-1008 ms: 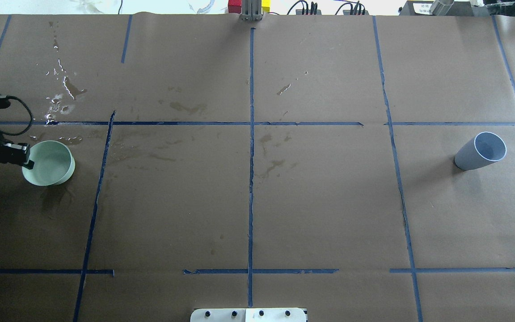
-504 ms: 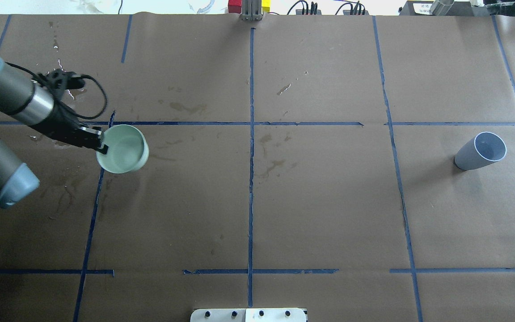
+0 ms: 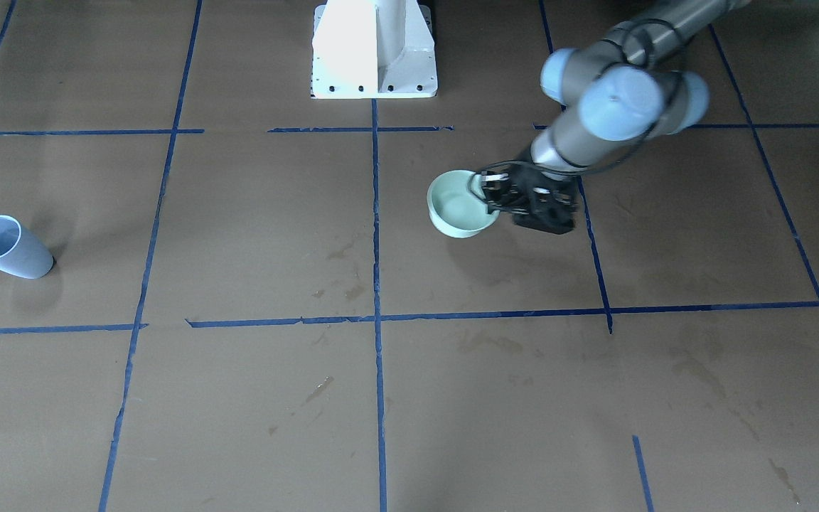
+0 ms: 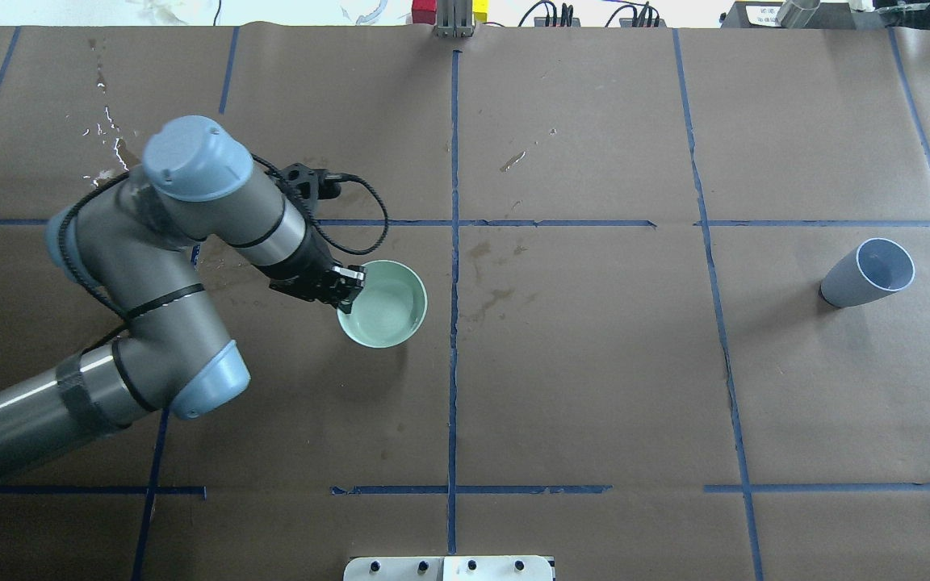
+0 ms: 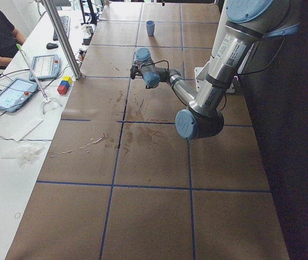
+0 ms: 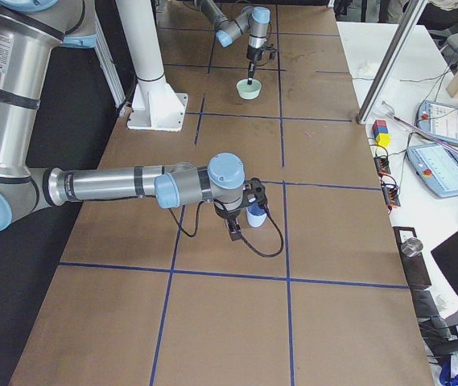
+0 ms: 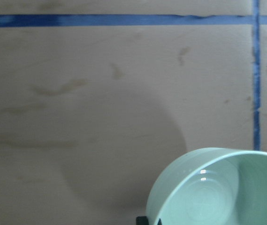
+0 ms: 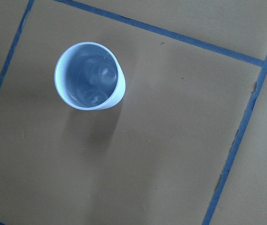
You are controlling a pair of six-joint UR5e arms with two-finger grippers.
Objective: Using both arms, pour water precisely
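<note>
My left gripper (image 4: 344,289) is shut on the left rim of a pale green bowl (image 4: 384,305) and holds it just left of the table's centre line. It seems a little above the brown paper. The bowl (image 3: 456,206) and gripper (image 3: 493,193) also show in the front-facing view, and the bowl (image 7: 217,192) in the left wrist view. A light-blue cup (image 4: 869,273) stands at the far right, with glints inside (image 8: 90,76). My right gripper (image 6: 243,215) shows only in the exterior right view, next to the cup (image 6: 256,215). It is open.
Water spots (image 4: 110,157) lie on the paper at the back left. Blue tape lines divide the table (image 4: 594,363) into squares. The white pedestal base (image 3: 374,50) stands at the robot's side. Red and yellow blocks (image 4: 425,10) sit at the far edge.
My left arm has carried the green bowl from the table's left edge rightward to near the centre line. The blue cup has not moved.
</note>
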